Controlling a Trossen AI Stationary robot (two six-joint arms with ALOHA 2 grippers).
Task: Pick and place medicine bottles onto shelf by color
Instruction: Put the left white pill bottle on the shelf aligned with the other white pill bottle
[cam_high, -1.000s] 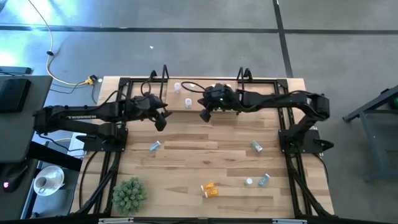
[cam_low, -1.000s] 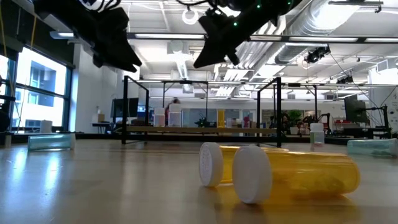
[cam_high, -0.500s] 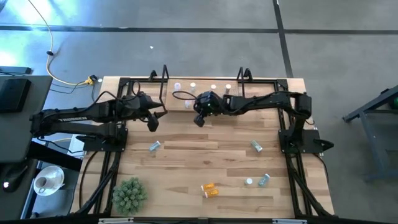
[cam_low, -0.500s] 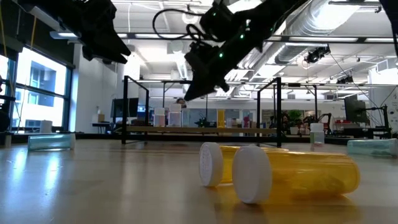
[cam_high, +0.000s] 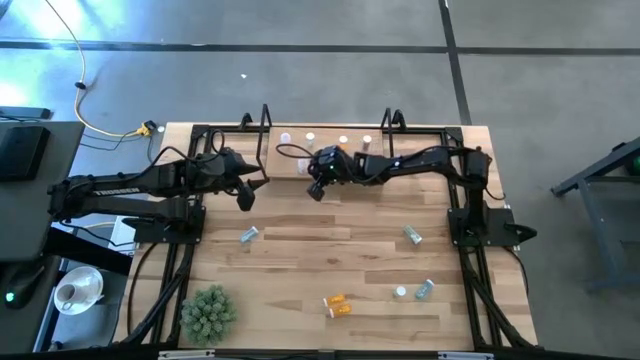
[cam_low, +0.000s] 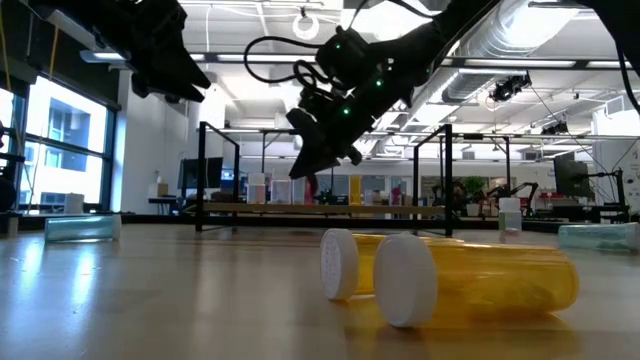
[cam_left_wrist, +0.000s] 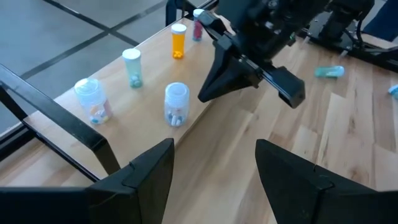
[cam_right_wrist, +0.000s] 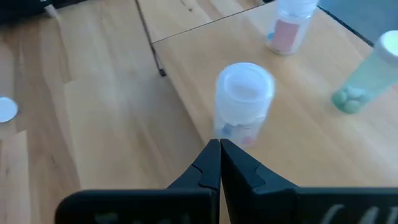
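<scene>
The shelf (cam_high: 291, 151) stands at the table's far edge. On it stand a whitish bottle (cam_left_wrist: 92, 99), a teal one (cam_left_wrist: 132, 65), an orange one (cam_left_wrist: 178, 40) and a purple one (cam_left_wrist: 198, 15). A clear, white-capped bottle (cam_right_wrist: 244, 102) stands upright near the shelf's front edge. My right gripper (cam_right_wrist: 219, 149) is shut and slants down, its tip close beside that bottle's base; a small gap shows in the left wrist view. My left gripper (cam_left_wrist: 214, 186) hangs open and empty over the table's far left (cam_high: 245, 195). More medicine bottles lie on the table: two orange (cam_high: 337, 304) and teal ones (cam_high: 248, 235) (cam_high: 411, 235) (cam_high: 425, 290).
A green spiky plant ball (cam_high: 208, 312) sits at the near left. A small white-capped bottle (cam_high: 400, 292) stands by the near-right teal bottle. Black frame rails (cam_high: 180, 260) run along both sides of the table. Bare wood lies in the table's middle.
My right gripper, still shut, has come down and gone toward the table's left, along the shelf's front, to the clear bottle at the shelf's front edge. My left gripper has drawn back a little toward the left edge and then kept still, open.
</scene>
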